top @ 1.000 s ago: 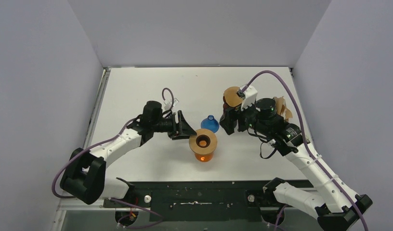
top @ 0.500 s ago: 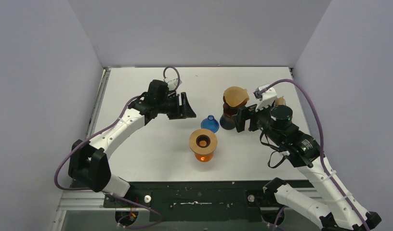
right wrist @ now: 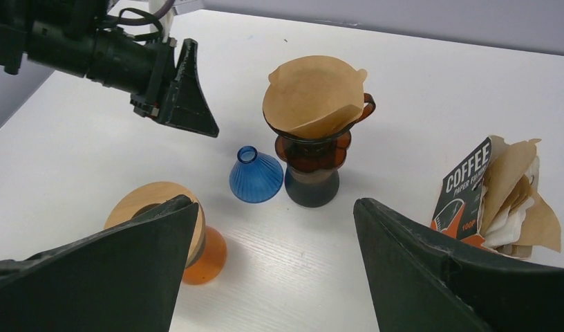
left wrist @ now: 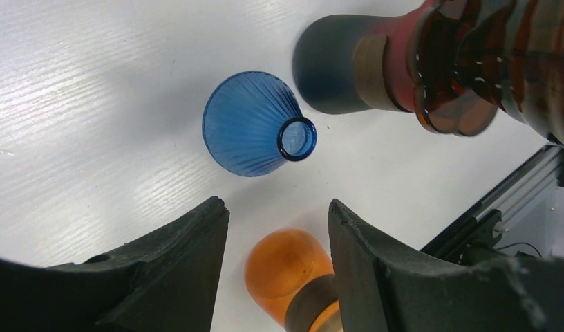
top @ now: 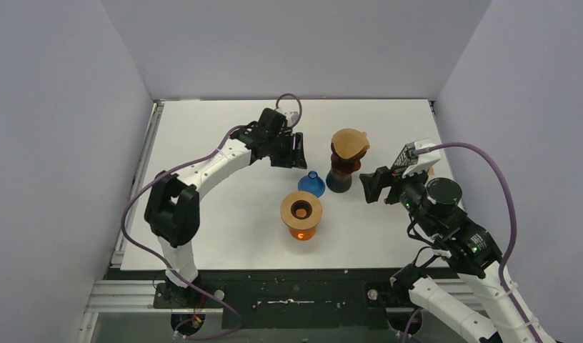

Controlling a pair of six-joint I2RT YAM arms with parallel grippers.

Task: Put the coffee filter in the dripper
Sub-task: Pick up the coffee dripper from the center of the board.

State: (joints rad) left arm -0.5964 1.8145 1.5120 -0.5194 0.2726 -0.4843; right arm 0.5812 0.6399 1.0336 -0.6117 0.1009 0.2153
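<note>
In the dripper sits the coffee filter — clear of both arms' jaws, which gape empty.

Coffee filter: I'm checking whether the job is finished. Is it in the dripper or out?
In. The paper filter sits spread open in the mouth of the dark brown dripper, its rim standing above the glass.

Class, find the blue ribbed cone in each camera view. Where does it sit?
Top external: blue ribbed cone, picture centre.
Left wrist: cone, upper middle.
Right wrist: cone, centre, left of the dripper.
Shared landmark: orange carafe beside it.
</note>
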